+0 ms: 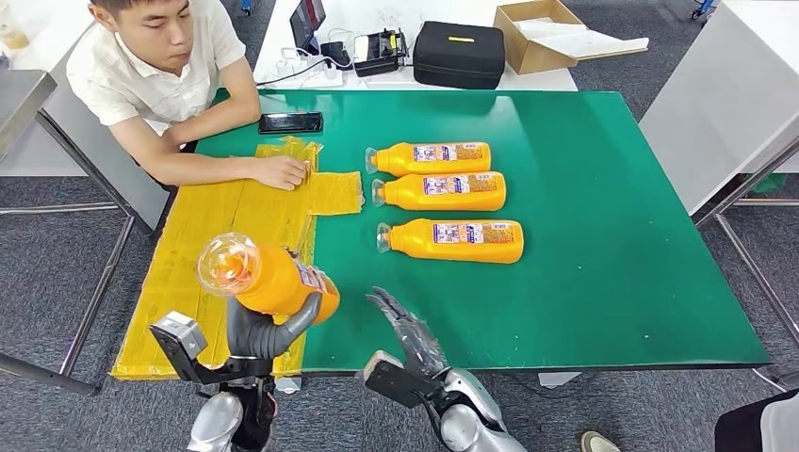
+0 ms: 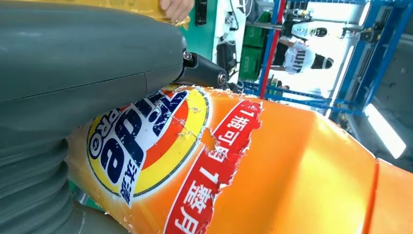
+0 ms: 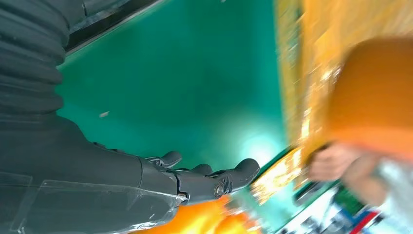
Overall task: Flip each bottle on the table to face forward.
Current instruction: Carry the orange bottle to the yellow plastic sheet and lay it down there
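Head view: left hand (image 1: pixel 269 331) grips an orange bottle (image 1: pixel 273 280) lifted off the table, clear cap toward the camera, at 8 o'clock from the row. Right hand (image 1: pixel 407 331) holds nothing, fingers extended and apart, at the green table (image 1: pixel 603 235) near edge. Three more bottles (image 1: pixel 450 191) lie in a row mid-table, caps at 9 o'clock. A person's hand (image 1: pixel 281 171) rests on the yellow sheet (image 1: pixel 221 235).

Left wrist view: adds the held bottle's torn front label (image 2: pixel 146 141).

Right wrist view: blurred; right fingers (image 3: pixel 204 178) straight over green.
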Robot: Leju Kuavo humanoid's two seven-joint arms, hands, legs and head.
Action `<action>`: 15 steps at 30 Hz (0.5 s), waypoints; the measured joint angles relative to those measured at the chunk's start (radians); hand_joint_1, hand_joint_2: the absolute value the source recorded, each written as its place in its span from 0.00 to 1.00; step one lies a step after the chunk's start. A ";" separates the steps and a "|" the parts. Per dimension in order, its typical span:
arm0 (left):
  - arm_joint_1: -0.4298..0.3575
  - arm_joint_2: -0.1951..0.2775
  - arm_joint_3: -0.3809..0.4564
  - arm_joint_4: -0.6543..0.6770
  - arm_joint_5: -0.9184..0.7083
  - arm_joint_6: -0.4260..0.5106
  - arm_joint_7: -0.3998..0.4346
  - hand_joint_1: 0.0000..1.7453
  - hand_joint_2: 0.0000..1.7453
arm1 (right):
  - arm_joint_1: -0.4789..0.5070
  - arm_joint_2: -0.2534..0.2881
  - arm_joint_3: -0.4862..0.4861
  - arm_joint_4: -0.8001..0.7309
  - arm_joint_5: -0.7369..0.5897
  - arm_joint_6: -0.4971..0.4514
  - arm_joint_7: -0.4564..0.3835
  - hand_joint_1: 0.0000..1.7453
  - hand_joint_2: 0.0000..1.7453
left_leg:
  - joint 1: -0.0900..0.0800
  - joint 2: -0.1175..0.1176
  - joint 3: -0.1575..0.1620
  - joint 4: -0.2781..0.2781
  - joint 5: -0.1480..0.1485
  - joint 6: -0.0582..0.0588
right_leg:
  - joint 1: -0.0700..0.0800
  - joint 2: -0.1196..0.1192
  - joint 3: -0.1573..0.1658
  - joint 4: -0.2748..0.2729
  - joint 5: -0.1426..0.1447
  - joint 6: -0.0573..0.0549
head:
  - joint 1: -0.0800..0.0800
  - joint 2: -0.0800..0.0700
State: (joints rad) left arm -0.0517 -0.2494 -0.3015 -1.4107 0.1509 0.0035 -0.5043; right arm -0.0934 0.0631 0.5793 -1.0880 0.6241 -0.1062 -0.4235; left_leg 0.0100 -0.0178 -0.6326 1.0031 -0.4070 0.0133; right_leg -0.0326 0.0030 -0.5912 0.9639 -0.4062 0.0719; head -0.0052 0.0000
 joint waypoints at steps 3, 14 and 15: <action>0.019 -0.008 0.038 -0.042 0.069 -0.019 0.031 1.00 1.00 | 0.033 -0.002 -0.047 0.005 -0.011 -0.053 0.000 0.00 1.00 | 0.000 0.001 0.000 0.000 0.000 0.000 | 0.000 0.000 0.000 0.000 0.000 0.000 | 0.000 0.000; 0.035 0.038 0.090 -0.072 -0.726 0.392 0.018 1.00 1.00 | 0.106 -0.020 -0.226 -0.034 0.014 -0.105 -0.009 0.00 1.00 | 0.000 0.001 0.000 0.000 0.000 0.000 | 0.000 0.000 0.000 0.000 0.000 0.000 | 0.000 0.000; 0.034 0.041 0.091 -0.070 -0.713 0.394 0.018 1.00 1.00 | 0.107 -0.020 -0.232 -0.037 0.015 -0.104 -0.009 0.00 1.00 | 0.000 0.001 0.000 0.000 0.000 0.000 | 0.000 0.000 0.000 0.000 0.000 0.000 | 0.000 0.000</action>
State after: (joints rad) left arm -0.0173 -0.2087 -0.2110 -1.4812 -0.5617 0.3978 -0.4861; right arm 0.0131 0.0427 0.3471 -1.1247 0.6388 -0.2106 -0.4329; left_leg 0.0099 -0.0170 -0.6324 1.0030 -0.4069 0.0132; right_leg -0.0326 0.0033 -0.5914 0.9638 -0.4061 0.0716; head -0.0051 0.0000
